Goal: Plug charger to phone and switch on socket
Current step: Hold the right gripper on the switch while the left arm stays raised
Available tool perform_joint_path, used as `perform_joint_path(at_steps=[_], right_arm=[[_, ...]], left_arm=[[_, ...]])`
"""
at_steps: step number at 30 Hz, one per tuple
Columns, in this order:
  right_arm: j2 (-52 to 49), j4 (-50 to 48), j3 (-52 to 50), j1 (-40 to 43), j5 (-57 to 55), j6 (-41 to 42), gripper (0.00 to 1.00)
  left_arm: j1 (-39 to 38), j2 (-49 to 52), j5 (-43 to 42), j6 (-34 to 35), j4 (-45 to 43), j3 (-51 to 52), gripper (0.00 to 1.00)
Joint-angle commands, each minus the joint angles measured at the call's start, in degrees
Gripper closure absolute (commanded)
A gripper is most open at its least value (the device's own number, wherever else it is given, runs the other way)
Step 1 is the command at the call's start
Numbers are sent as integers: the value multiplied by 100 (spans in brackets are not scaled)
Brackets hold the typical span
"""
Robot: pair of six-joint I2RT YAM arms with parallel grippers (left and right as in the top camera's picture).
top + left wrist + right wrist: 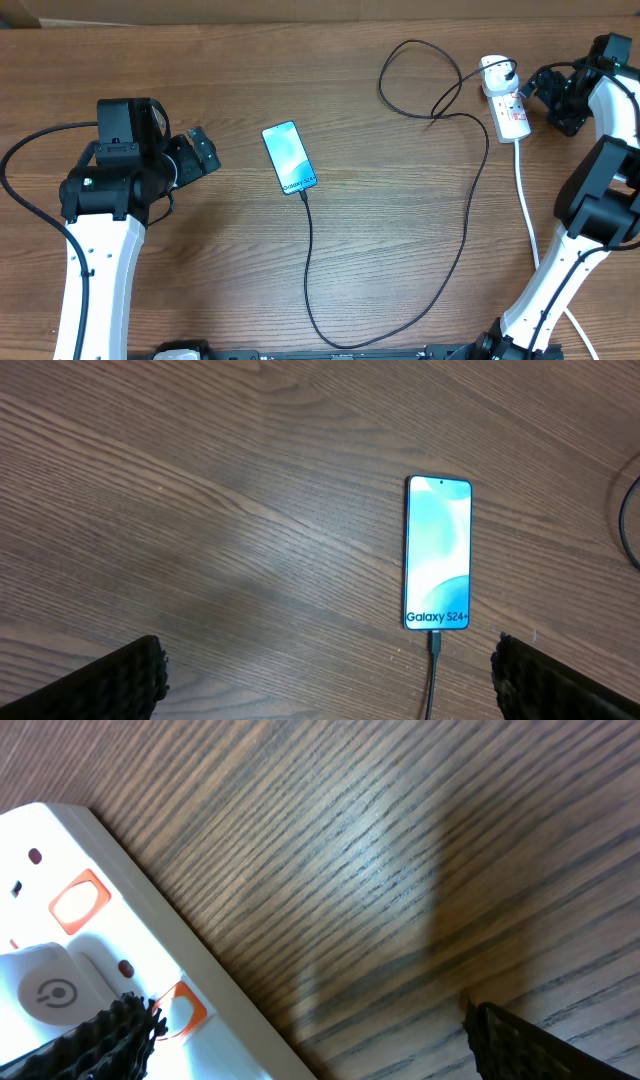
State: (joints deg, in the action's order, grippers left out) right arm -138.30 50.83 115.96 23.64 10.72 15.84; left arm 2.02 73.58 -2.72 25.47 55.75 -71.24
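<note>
Phone [289, 157] lit at frame center on table [380, 250], charger [311, 240] tip plugged into its lower edge. Socket [505, 100] upper right, plug in it. Left gripper [200, 155] and right gripper [540, 95] both spread wide, holding nothing.

The phone [289, 157] lies mid-worktop [300, 60], well right of my left pincer [203, 152]. The charger [440, 260] runs from its near end — looping right — to the socket [505, 100] at the far right corner, just beside my right pincer [533, 92].
</note>
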Motion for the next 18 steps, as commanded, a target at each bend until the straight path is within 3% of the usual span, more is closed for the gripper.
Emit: perform_joint_path(at_steps=[1,18], right_arm=[[-105,7,173,-15,52,42,0],[-232,0,61,-168,-420,44,0]], left_arm=[[31,28,17,-63,-13,-17,0],[31,28,17,-63,-13,-17,0]])
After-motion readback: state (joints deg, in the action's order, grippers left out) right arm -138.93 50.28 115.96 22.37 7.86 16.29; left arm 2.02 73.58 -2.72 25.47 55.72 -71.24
